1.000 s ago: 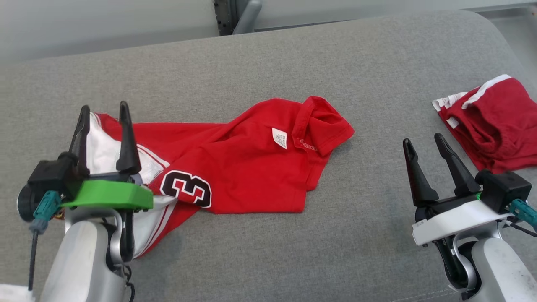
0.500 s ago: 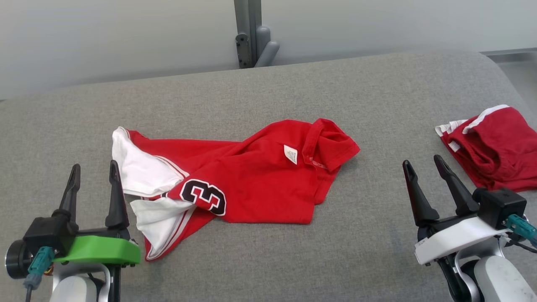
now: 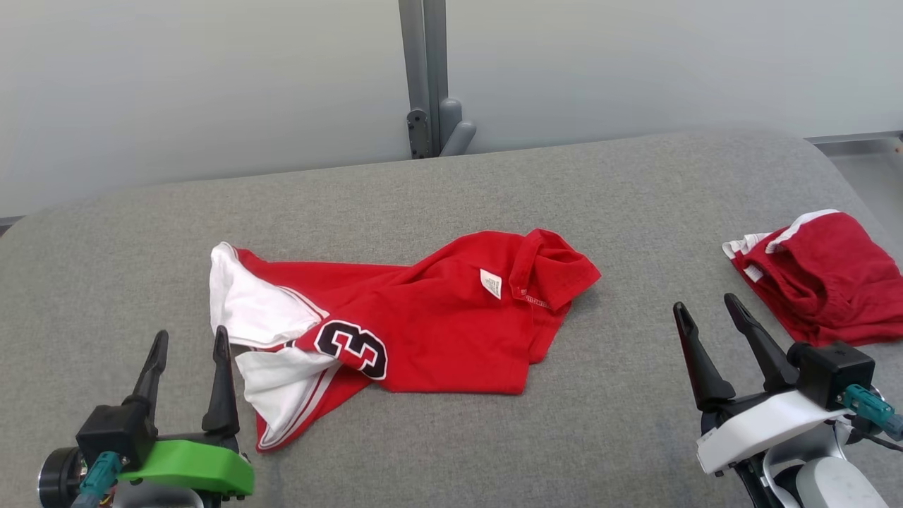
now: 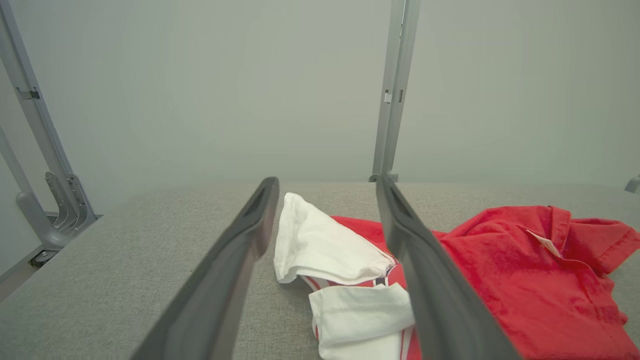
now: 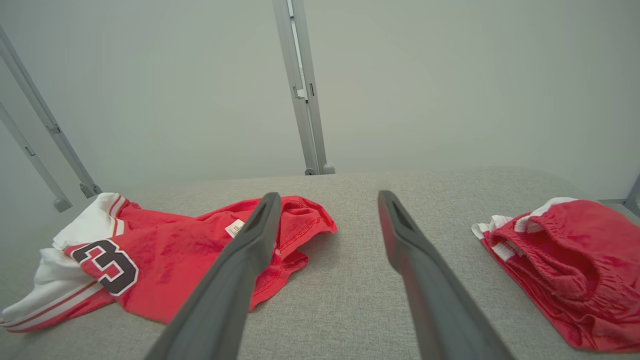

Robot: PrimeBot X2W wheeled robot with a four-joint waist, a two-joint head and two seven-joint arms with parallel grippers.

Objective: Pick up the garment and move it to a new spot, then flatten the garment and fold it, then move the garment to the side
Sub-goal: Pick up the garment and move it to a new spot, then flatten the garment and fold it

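Note:
The garment (image 3: 423, 321) is a red shirt with white sleeves and a black "3", lying crumpled on the grey cushion (image 3: 451, 190). It also lies ahead in the left wrist view (image 4: 500, 270) and at the left of the right wrist view (image 5: 190, 250). My left gripper (image 3: 192, 339) is open at the lower left, just left of the white sleeve (image 3: 254, 310), touching nothing. My right gripper (image 3: 705, 307) is open at the lower right, over bare cushion between the shirt and the red shorts.
Crumpled red shorts with white trim (image 3: 825, 282) lie at the cushion's right edge, also in the right wrist view (image 5: 565, 260). A grey metal post (image 3: 427, 77) stands behind the cushion against a pale wall. The cushion's rounded right end (image 3: 839, 176) drops off.
The head camera has tilted up, showing more wall. My left gripper has drawn back from over the white sleeve to the near side, empty. The shirt lies still.

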